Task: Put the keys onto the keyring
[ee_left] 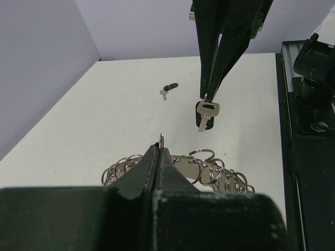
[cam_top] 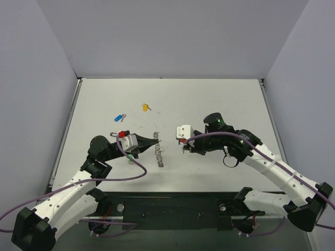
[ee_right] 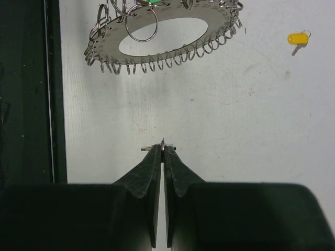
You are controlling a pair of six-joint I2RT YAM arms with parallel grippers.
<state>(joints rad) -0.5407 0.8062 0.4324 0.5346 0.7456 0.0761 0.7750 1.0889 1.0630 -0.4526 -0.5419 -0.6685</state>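
Note:
The keyring (cam_top: 158, 151) is a flat silver ring edged with many small wire loops. It stands on edge between the arms. My left gripper (cam_top: 152, 143) is shut on one of its small loops (ee_left: 161, 141); the rest of the ring (ee_left: 220, 175) shows behind the left fingers. My right gripper (cam_top: 183, 148) is shut on the small loop of a silver key (ee_left: 206, 114), which hangs below its tips, a short way from the keyring (ee_right: 162, 36). A blue key (cam_top: 120, 117) and a yellow key (cam_top: 146, 107) lie on the table behind. A green head (ee_right: 152, 2) shows at the keyring's top edge.
A small dark-headed key (ee_left: 170, 88) lies on the white table beyond the right gripper. The yellow key (ee_right: 297, 38) also shows in the right wrist view. A black rail (cam_top: 167, 206) runs along the near edge. Grey walls enclose the table.

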